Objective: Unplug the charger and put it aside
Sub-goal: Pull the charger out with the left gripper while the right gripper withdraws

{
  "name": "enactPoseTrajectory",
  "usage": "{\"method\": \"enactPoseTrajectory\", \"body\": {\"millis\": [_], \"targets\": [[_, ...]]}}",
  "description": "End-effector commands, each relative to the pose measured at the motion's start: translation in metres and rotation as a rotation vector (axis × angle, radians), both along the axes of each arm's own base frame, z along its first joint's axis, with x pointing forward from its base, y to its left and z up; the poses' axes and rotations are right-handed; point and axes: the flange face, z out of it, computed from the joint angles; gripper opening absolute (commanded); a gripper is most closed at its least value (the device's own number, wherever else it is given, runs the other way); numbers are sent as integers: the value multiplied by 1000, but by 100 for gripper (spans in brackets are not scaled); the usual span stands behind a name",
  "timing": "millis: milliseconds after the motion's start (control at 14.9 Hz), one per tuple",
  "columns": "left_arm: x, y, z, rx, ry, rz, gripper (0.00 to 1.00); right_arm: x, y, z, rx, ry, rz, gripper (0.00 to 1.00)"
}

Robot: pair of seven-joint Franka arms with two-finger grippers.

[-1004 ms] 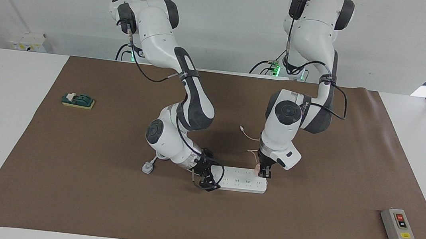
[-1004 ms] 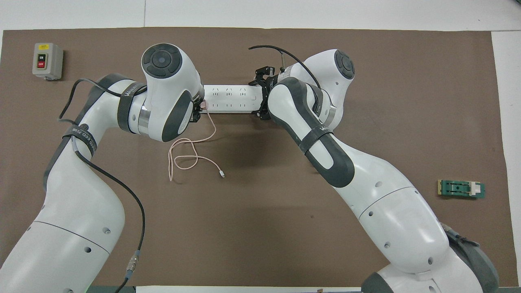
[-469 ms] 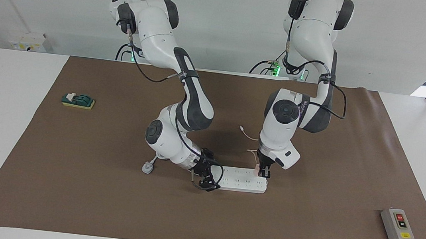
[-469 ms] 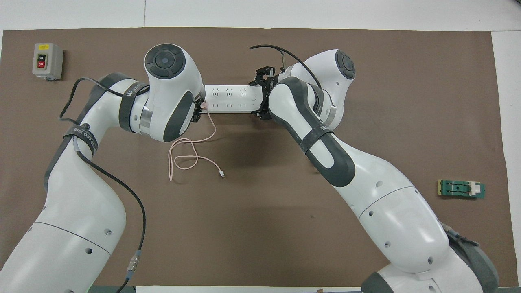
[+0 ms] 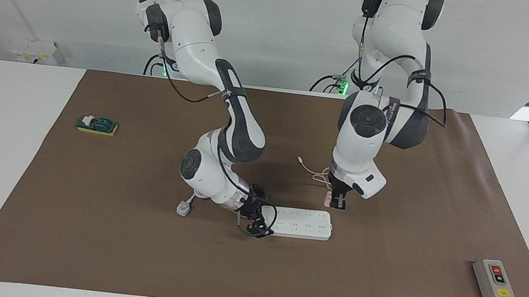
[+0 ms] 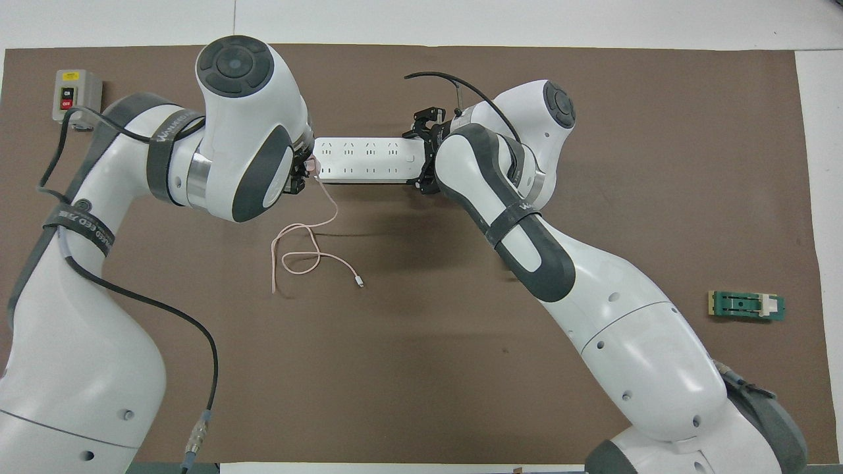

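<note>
The charger (image 5: 328,196) is a small pale pink cube held in my left gripper (image 5: 338,204), clear of the power strip and well above the mat beside the strip's end. In the overhead view the charger (image 6: 311,166) shows at the tip of the left gripper (image 6: 299,176). Its curly pink cable (image 6: 309,245) trails down to the mat nearer to the robots. The long white power strip (image 5: 301,223) lies flat. My right gripper (image 5: 256,223) is clamped on the strip's end toward the right arm's side, also seen from overhead (image 6: 425,157).
A grey switch box with a red button (image 5: 493,280) sits toward the left arm's end of the table. A green block (image 5: 97,125) lies toward the right arm's end. The strip's white plug (image 5: 183,207) rests on the brown mat (image 5: 133,253).
My left gripper has risen and pulled the charger out of the power strip, moving it off the strip's end. The cable followed. The right gripper stayed on the strip.
</note>
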Motion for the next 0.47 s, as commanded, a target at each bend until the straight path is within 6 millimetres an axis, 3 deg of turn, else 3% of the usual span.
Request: {"method": "enactPoseTrajectory", "body": {"millis": [0,268,402], "targets": [[-8,13,13,22,20,-86,0,12,-3,0,29,-29,-34,0],[-20,26,47,24,61,-364,0,12,-3,1,29,-30,-33,0],[-20,43,61,9,58,-434,0,14,-9,1,27,-36,-33,99]]}}
